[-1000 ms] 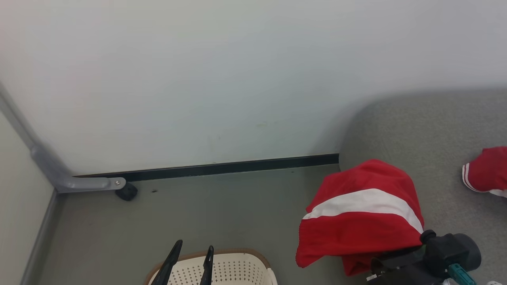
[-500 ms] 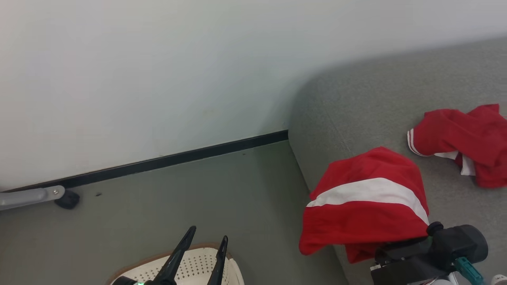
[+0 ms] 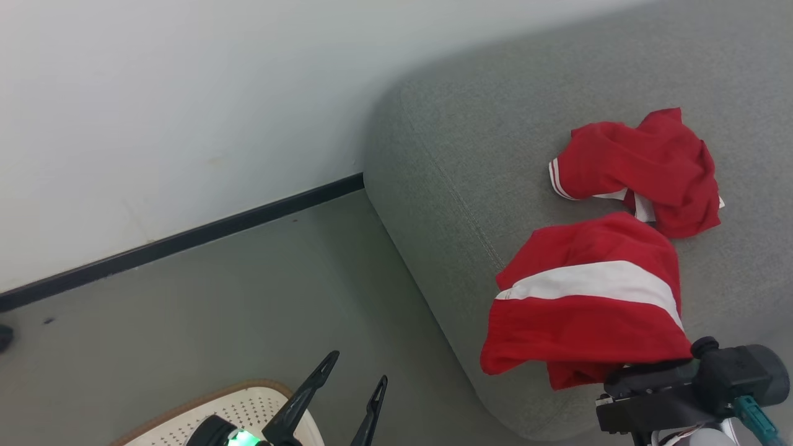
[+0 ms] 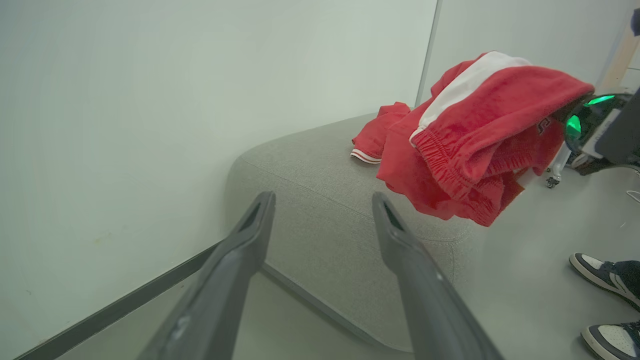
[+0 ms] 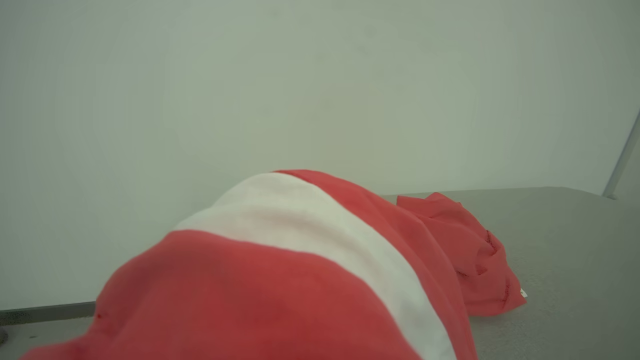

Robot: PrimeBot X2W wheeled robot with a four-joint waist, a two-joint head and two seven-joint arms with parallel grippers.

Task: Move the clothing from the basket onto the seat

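Honestly, the banded garment (image 3: 588,303) hangs draped over the right gripper (image 3: 650,390) at the front edge of the seat (image 3: 471,155). Fabric covers it, but it's clamped. The left gripper (image 3: 359,367) gapes empty by the basket (image 3: 248,406). Let go now and it could slide onto the floor (image 3: 217,297).

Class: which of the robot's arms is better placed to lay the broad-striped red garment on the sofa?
Right. The garment hangs over the right gripper, above the sofa; the left gripper is open and empty, near the basket.

Bare lab-like room: plain white wall (image 3: 186,93), black skirting (image 3: 186,238), grey floor (image 3: 217,310), grey sofa (image 3: 471,155).
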